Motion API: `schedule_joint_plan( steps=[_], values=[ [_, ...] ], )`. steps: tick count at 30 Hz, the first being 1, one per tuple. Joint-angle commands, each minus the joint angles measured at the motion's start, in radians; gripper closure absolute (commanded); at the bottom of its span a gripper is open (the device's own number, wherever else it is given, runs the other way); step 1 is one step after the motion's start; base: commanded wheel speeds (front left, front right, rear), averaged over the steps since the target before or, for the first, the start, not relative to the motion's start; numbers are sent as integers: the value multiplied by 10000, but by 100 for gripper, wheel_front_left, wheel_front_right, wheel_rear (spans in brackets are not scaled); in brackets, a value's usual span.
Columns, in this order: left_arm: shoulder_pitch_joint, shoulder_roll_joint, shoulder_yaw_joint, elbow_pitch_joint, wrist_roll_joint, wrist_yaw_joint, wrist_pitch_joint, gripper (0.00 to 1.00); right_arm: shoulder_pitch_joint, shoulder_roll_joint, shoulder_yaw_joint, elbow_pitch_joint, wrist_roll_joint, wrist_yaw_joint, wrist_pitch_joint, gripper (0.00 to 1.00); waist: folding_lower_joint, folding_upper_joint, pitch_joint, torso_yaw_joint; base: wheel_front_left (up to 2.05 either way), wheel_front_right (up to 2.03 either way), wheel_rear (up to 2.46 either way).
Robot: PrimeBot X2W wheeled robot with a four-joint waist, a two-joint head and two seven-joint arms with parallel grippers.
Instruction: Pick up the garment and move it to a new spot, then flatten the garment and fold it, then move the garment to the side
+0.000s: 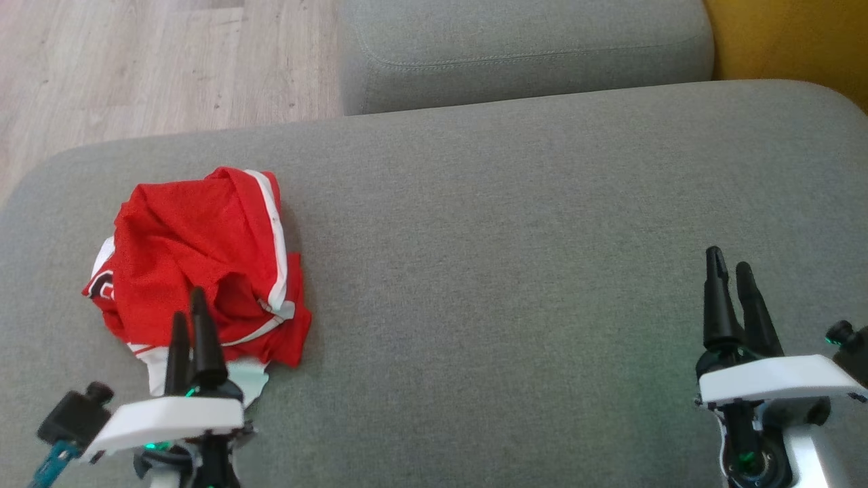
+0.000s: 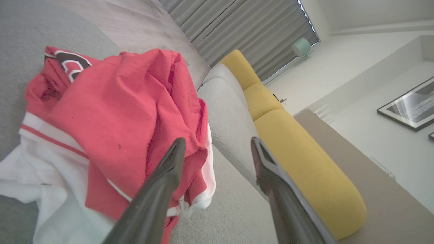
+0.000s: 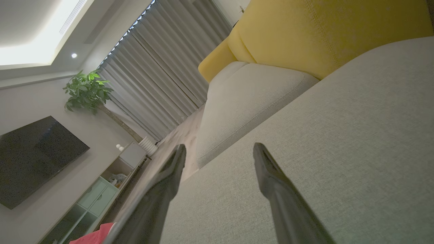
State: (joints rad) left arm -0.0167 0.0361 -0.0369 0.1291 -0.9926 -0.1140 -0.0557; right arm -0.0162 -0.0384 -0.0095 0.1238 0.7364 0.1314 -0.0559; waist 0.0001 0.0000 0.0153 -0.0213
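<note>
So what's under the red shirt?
The red shirt lies crumpled on the grey sofa cushion, which shows all round it. White parts of the shirt peek out at its near edge. Whatever sits right beneath the heap is covered.

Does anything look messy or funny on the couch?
Yes, the red and white shirt is scrunched in a heap on the left side of the grey couch, not laid flat. Nothing else looks odd.

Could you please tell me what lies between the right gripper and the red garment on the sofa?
In the head view, the stretch between the right gripper and the crumpled garment is bare grey sofa cushion; nothing lies on it.
</note>
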Motion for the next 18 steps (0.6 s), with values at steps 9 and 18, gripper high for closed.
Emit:
schedule_joint_plan(
  steps=[9,18],
  values=[
    [-494,93,-494,-393,2047,-41,-357,0,-488,-84,253,-583,-1588,-4,-367,0,-1,0,-46,-94,0,0,0],
    [-535,173,-973,-196,3625,-13,-595,0,-455,-89,363,-446,-2840,-5,-604,0,-1,0,-63,-143,0,0,0]
  ],
)
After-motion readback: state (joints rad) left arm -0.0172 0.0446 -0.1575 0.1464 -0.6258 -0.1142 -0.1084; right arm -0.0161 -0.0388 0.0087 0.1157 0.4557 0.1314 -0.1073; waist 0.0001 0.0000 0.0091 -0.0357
